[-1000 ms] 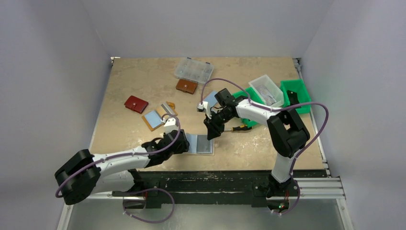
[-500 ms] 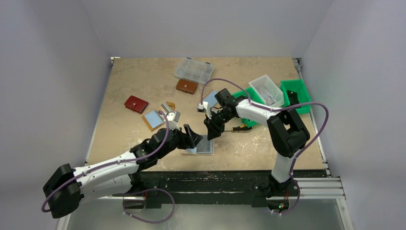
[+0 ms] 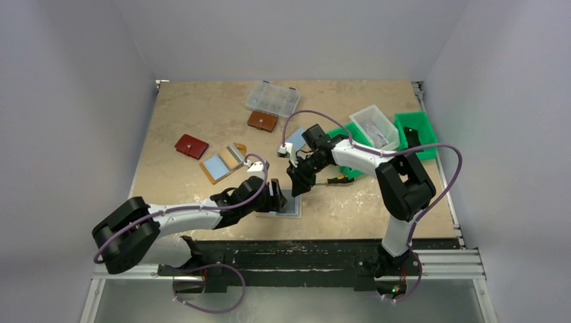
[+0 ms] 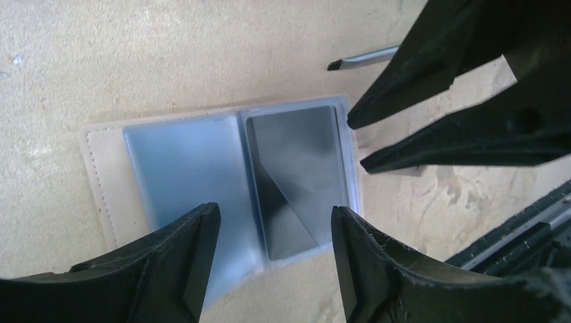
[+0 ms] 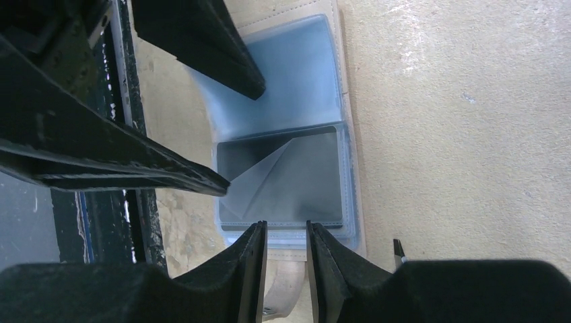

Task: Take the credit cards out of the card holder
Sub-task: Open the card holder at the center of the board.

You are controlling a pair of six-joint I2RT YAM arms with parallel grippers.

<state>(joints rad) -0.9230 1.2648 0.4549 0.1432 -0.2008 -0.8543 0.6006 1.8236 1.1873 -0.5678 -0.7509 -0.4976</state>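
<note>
hovering low over the small tan folding card holder (image 3: pixel 292 206), the left gripper (image 4: pixel 273 212) has its jaws spread wide with nothing between them. a second ago, in the top view, it lay at the holder's 9 o'clock edge. half a second ago it had lifted clear with jaws apart. now it has dropped back, fingertips either side of the card pocket's near end. the right gripper (image 5: pixel 286 227) has barely moved in that time. its jaws are parted only narrowly and hold nothing, poised at the holder's 3 o'clock edge in the left wrist view.

the holder lies spread open and flat on the beige speckled tabletop (image 3: pixel 202 111), at about 6 o'clock from the table's centre and close to the near edge. it is well apart from the red snap wallet (image 3: pixel 191 146) out towards 9 o'clock. in the left wrist view a pale blue sleeve fills its 9 o'clock half, and a dark grey card (image 4: pixel 296 168) sits fully tucked in the clear pocket on the 3 o'clock half.

the change looks like re-aiming rather than progress, since no card is out yet. the left arm seems to be lining up to pinch or push the card while the right waits at the pocket's rim. the slick sleeve may make the card hard to catch.
</note>
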